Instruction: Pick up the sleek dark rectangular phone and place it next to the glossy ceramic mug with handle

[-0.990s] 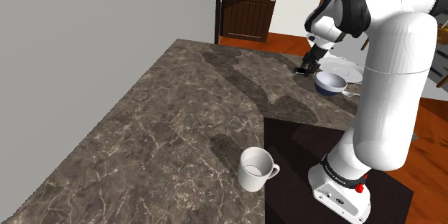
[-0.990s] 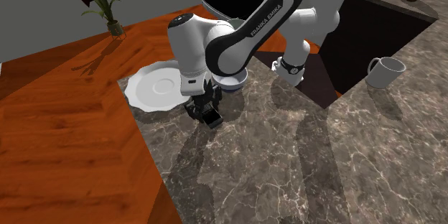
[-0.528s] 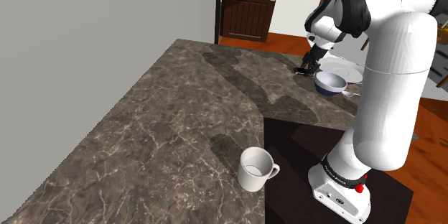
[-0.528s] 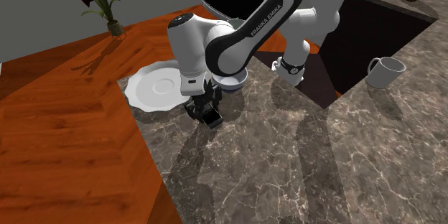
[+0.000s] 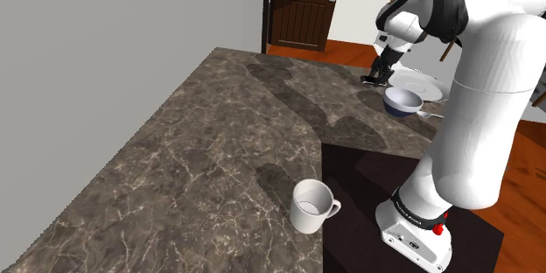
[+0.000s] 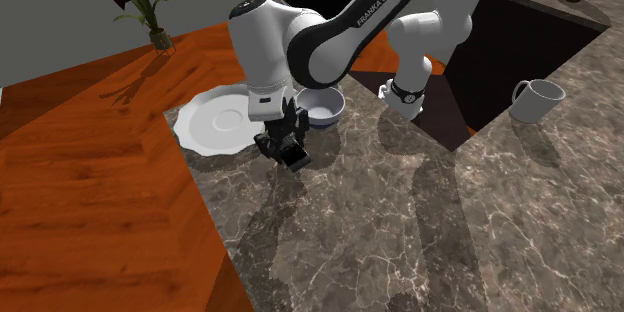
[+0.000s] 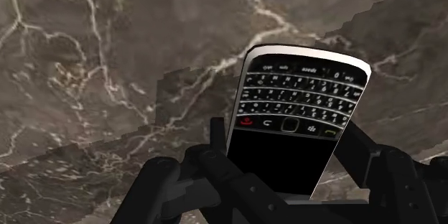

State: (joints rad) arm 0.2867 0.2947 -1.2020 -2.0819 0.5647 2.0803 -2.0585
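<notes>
Claw [image 7: 283, 159] first: closed partway, clamped on the phone [image 7: 294, 115] with a black finger against each long edge. Keypad end pointing away from the palm, dark screen down between the fingers, pale rim all round. Looks tilted in the grip, and seemingly just clear of the marbled surface [image 5: 201, 140], though hard to call from here.

Out from there, in the second exterior view: white bowl [image 6: 322, 110] just beside the claw, big white plate [image 6: 215, 120] next to that, all at the far right corner of the surface as the shoulder view has it. Then a long stretch of stone, and way down at the near edge, close by the stand [image 5: 416, 232], the white mug [image 5: 312, 206]: upright, handle toward the right. Well apart from the phone.

So: pick done or as good as done, carry leg coming up. Calls for a bit more height to clear the bowl's rim, then a long sweep back toward the near end, skirting the stand. After that, down gently onto bare stone beside the mug, preferably on its left, away from the handle, close but not touching, and only then a release.
</notes>
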